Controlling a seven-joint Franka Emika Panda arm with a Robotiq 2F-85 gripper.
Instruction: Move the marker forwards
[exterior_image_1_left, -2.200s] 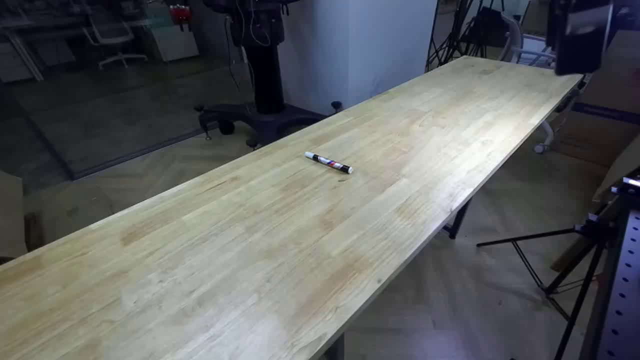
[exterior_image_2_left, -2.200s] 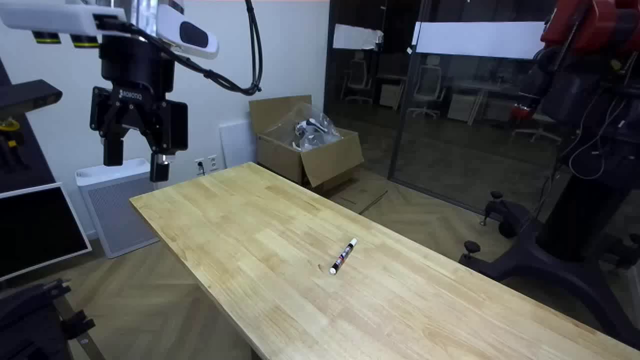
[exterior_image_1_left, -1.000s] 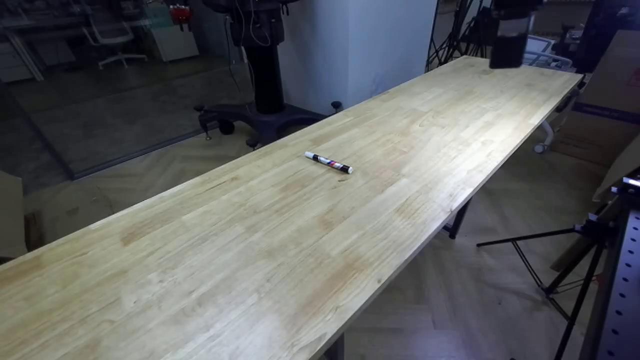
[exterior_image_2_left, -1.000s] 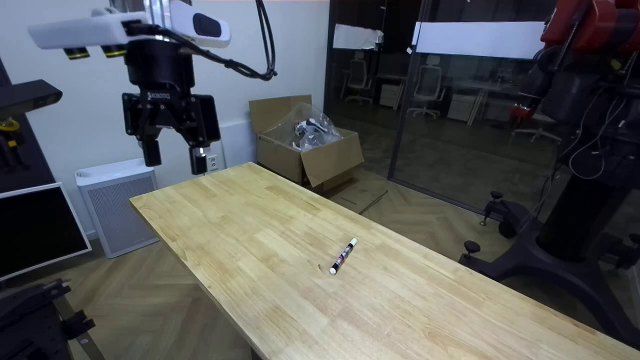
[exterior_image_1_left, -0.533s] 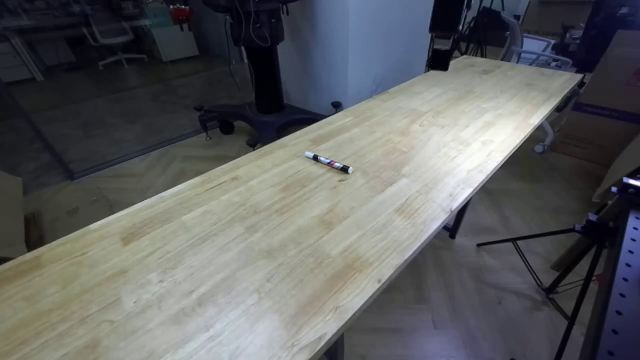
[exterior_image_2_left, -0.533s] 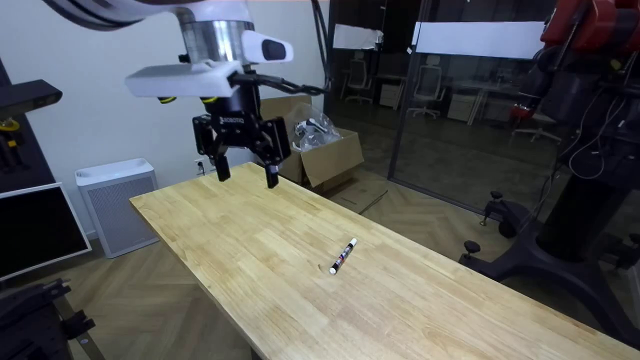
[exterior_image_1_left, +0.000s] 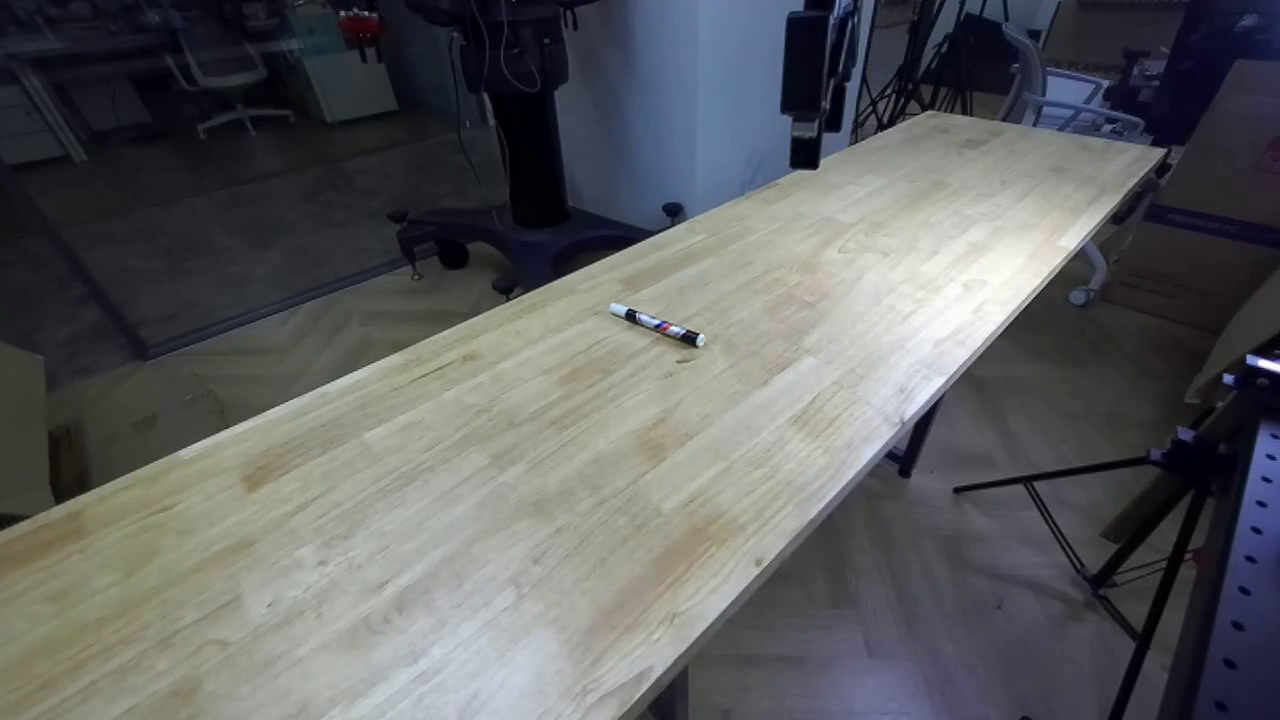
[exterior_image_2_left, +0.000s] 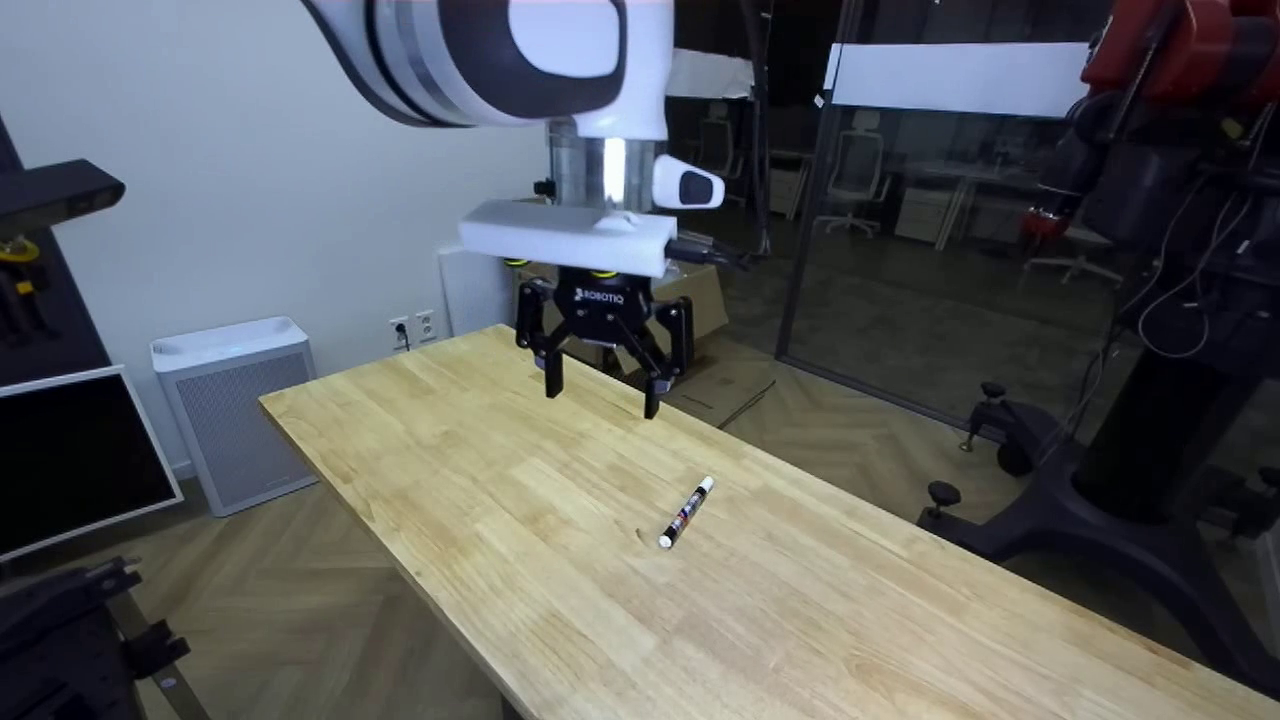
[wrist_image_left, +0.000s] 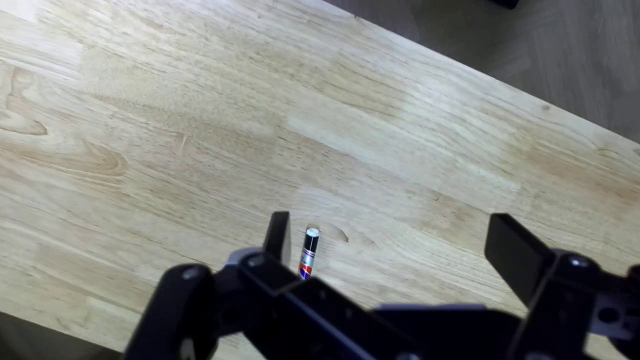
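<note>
Gripper is hanging above the table, released and grasping nothing. Its fingers are pointing down and standing well apart, presumably for straddling the barrel from above. The marker is lying flat and crosswise on the table, nearer the edge facing the wheeled stand; this orientation is apparently suiting a pinch across the barrel. In the wrist view it is appearing off-centre, towards one finger, so a lateral correction is probably pending. The body is showing black bands, a whitish label with red and blue marks, and a white cap pointing towards that edge
</note>
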